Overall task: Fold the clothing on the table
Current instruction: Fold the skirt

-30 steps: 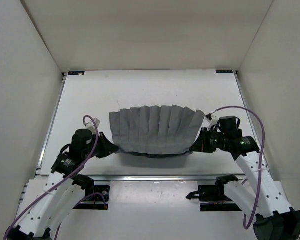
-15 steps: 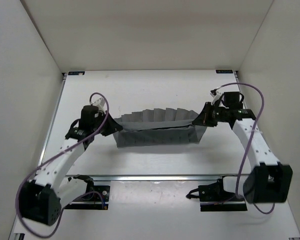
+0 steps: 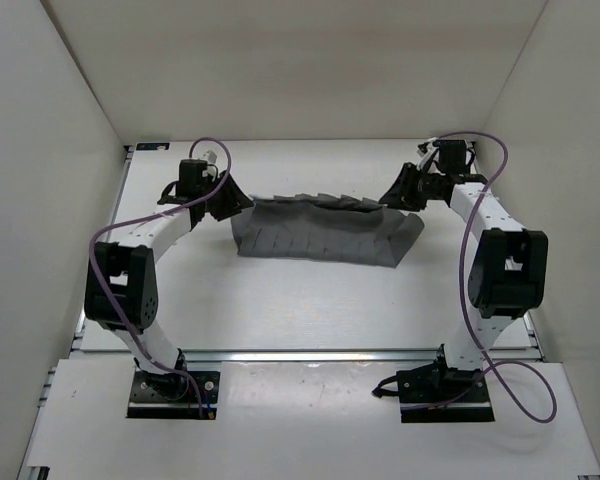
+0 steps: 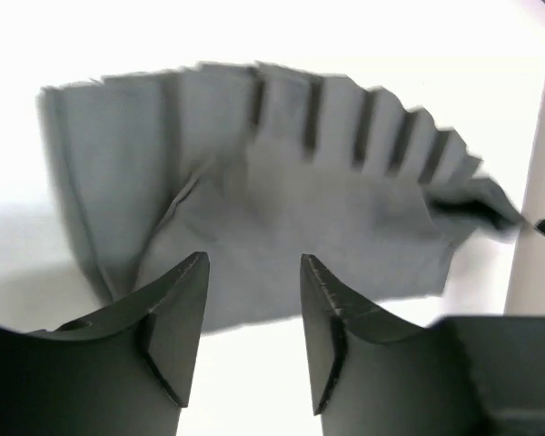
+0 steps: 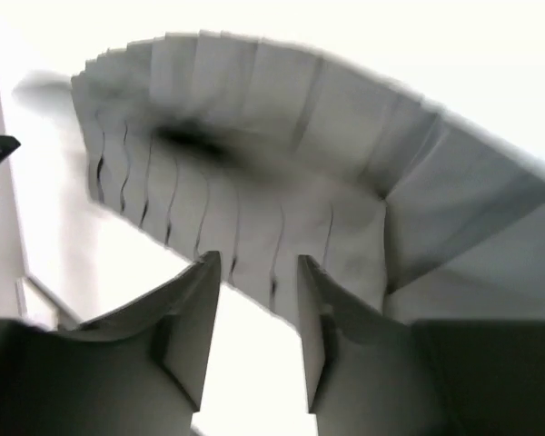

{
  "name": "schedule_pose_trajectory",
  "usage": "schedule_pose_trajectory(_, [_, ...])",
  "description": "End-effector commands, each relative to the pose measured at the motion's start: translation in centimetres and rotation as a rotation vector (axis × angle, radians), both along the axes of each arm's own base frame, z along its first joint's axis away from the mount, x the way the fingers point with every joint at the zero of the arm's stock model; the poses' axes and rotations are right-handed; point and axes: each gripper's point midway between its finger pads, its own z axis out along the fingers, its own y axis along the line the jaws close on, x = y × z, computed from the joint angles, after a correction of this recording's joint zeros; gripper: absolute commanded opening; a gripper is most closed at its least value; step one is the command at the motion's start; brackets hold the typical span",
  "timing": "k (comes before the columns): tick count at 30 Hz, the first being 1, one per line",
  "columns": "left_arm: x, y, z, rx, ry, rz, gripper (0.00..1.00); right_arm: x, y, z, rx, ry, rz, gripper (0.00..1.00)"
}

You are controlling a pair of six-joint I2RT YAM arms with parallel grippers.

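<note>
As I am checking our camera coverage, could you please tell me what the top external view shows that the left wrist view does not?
Only the top external view shows the whole large white rectangular table with its metal edge rails, and the left arm and right arm from base to wrist. Only the left wrist view shows the left gripper close up, its dark fingers apart with nothing between them. Both show the wrinkled mid-grey pleated fabric garment lying on the table.
</note>
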Motion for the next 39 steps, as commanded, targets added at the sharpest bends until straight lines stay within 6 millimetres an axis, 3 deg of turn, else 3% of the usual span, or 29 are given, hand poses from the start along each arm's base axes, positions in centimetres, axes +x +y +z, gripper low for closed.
schedule_pose_trajectory(1, [3.2, 1.3, 2.8, -0.038, -0.109, 0.05, 0.58, 4.8, -1.5, 3.7, -0.046, -0.203, -0.046, 0.38])
schedule_pose_trajectory(3, [4.4, 1.9, 3.7, -0.085, -0.138, 0.072, 0.6, 5.8, -2.4, 5.1, -0.045, -0.247, -0.102, 0.46])
schedule_pose_trajectory(5, [4.5, 2.6, 4.1, -0.081, -0.131, 0.073, 0.62, 5.5, -3.2, 6.3, -0.068, -0.273, -0.139, 0.51])
schedule_pose_trajectory(6, [4.0, 2.9, 4.2, -0.056, -0.124, 0.069, 0.62, 4.9, -3.1, 5.3, -0.09, -0.247, -0.158, 0.53])
schedule_pose_trajectory(8, [2.4, 3.0, 2.9, -0.016, -0.093, 0.063, 0.63, 3.0, -3.9, 4.2, -0.139, -0.198, -0.212, 0.56])
schedule_pose_trajectory(9, [0.9, 2.5, 2.2, -0.001, -0.082, 0.055, 0.62, 1.7, -3.7, 3.2, -0.13, -0.162, -0.228, 0.57])
schedule_pose_trajectory(10, [-0.8, 2.6, 0.8, 0.006, -0.053, 0.067, 0.63, 1.3, -3.4, 3.5, -0.113, -0.17, -0.246, 0.58])
schedule_pose_trajectory(13, [-4.3, 2.0, -1.5, 0.008, -0.037, 0.091, 0.63, -3.2, -2.6, -0.6, -0.071, -0.076, -0.286, 0.56])
schedule_pose_trajectory(14, [-5.6, 1.8, -2.6, 0.011, -0.013, 0.097, 0.63, -3.6, -2.5, 0.0, -0.065, -0.104, -0.296, 0.56])
schedule_pose_trajectory(16, [-6.9, 1.3, -3.9, 0.011, 0.014, 0.084, 0.64, -5.3, -2.4, -1.4, -0.073, -0.074, -0.307, 0.57])
schedule_pose_trajectory(18, [-7.8, 1.3, -5.2, 0.014, 0.042, 0.082, 0.64, -6.1, -2.3, -1.0, -0.072, -0.093, -0.299, 0.56])
schedule_pose_trajectory(20, [-8.4, 1.7, -6.2, 0.019, 0.057, 0.117, 0.64, -7.2, -2.4, -2.0, -0.086, -0.066, -0.296, 0.56])
schedule_pose_trajectory(27, [-6.5, 2.0, -7.2, 0.039, 0.02, 0.22, 0.63, -10.1, -1.3, -3.7, -0.057, -0.044, -0.309, 0.57])
schedule_pose_trajectory(32, [-5.3, 1.6, -7.6, 0.029, -0.01, 0.274, 0.63, -12.0, -1.6, -6.0, -0.08, 0.016, -0.328, 0.6])
schedule_pose_trajectory(35, [-4.8, 1.8, -8.5, 0.055, 0.013, 0.297, 0.61, -12.1, -2.2, -6.2, -0.056, 0.008, -0.357, 0.6])
schedule_pose_trajectory(39, [-4.4, 2.4, -9.1, 0.058, 0.007, 0.349, 0.5, -12.8, -2.2, -6.6, -0.037, 0.007, -0.384, 0.61])
